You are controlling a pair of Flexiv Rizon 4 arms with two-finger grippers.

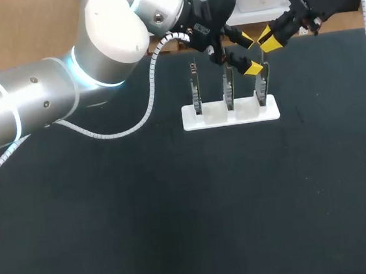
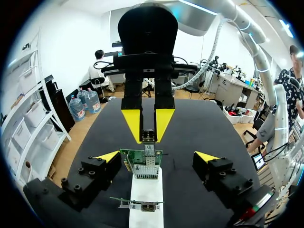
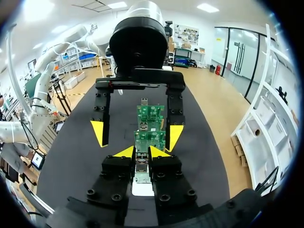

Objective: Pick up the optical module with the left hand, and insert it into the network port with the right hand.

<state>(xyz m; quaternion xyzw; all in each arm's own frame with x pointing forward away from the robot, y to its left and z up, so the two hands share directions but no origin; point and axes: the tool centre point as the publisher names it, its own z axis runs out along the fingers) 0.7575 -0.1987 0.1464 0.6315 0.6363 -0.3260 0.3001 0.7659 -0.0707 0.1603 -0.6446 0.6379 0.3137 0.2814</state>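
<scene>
A white stand (image 1: 230,113) holds three upright green circuit boards; the rightmost board (image 1: 261,89) is nearest both grippers. My right gripper (image 1: 268,40) comes in from the far right and is shut on the small metal optical module (image 3: 141,166). In the left wrist view the module (image 2: 148,137) sits between the right gripper's (image 2: 148,124) yellow tips, in the metal network port (image 2: 145,167) on the nearest board. My left gripper (image 1: 248,54) stands wide open, its fingers straddling that board (image 2: 141,156) on either side without touching it.
The stand (image 2: 146,195) sits on a black table mat (image 1: 177,209). The two other boards (image 1: 196,91) (image 1: 228,86) stand to the left in the same stand. My left arm's white cable (image 1: 147,108) loops down over the mat beside the stand.
</scene>
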